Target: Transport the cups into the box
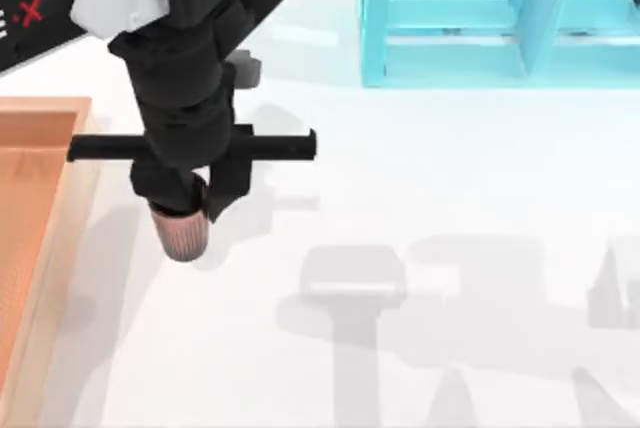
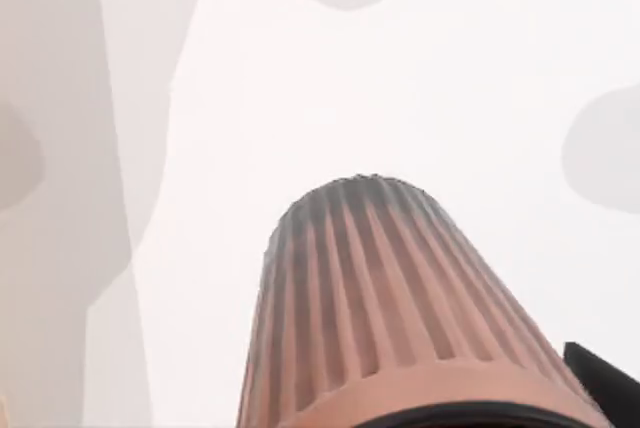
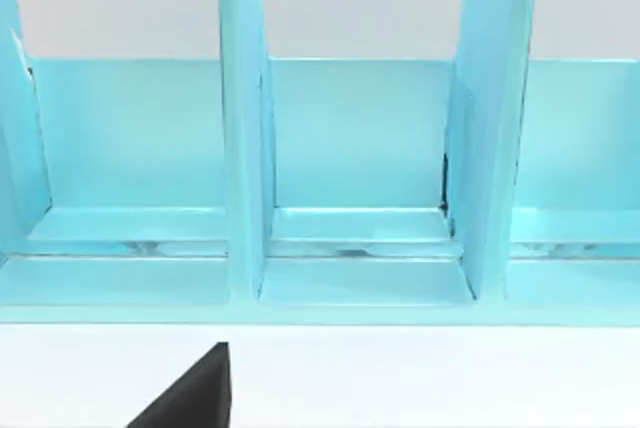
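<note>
Copper-brown ribbed cup (image 1: 183, 233) hangs under the left gripper (image 1: 190, 206), clamped at its rim w/ narrow base pointing down at the tabletop (image 1: 450, 198). From the top view it sits over the left part of the tabletop, just right of the box (image 1: 40, 238) and not above it. Left wrist view looks down the cup's (image 2: 385, 308) tapered side: vertical ribs, darker toward the base, smooth band at the rim, white surface beneath. One black finger (image 2: 605, 378) shows right by the rim band there. No contact between cup and tabletop can be confirmed; a soft shadow lies beside it.

Box is orange-brown wood w/ a light thick wall, lying along the tabletop's left edge, cut off by the frame. Its inside as far as seen holds nothing.

Left arm reaches in from the far-left corner; black wrist w/ a horizontal black bar (image 1: 190, 146) across it, directly above the cup.

Turquoise shelf frame (image 1: 500, 18) stands at the tabletop's far edge, right of centre, well apart from cup and box. Right wrist view faces it: upright dividers (image 3: 245, 128) splitting it into open compartments. A black finger tip (image 3: 190, 393) of the right gripper pokes in near that shelf; can't tell whether it is spread or closed.
</note>
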You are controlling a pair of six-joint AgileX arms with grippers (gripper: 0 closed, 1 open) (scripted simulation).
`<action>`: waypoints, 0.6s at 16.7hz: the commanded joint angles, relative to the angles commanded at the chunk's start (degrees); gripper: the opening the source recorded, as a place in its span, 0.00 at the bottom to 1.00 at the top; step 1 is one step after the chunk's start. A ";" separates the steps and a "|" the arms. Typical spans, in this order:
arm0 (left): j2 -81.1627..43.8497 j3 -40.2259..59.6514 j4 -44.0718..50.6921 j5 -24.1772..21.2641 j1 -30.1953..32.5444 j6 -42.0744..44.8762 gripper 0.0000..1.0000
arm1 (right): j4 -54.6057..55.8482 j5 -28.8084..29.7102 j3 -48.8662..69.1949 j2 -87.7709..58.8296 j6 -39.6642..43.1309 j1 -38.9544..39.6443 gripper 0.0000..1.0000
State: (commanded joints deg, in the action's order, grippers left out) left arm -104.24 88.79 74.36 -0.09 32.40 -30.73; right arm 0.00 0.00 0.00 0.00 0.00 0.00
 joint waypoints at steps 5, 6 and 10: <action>0.54 2.76 2.37 -1.34 -11.48 11.67 0.00 | 0.00 0.00 0.00 0.00 0.00 0.00 1.00; 0.61 3.27 3.18 -1.67 -15.14 15.33 0.00 | 0.00 0.00 0.00 0.00 0.00 0.00 1.00; 1.01 4.97 6.60 -2.77 -31.56 31.40 0.00 | 0.00 0.00 0.00 0.00 0.00 0.00 1.00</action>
State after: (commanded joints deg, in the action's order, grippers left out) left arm -103.23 93.76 80.96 -2.86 0.84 0.68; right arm 0.00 0.00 0.00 0.00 0.00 0.00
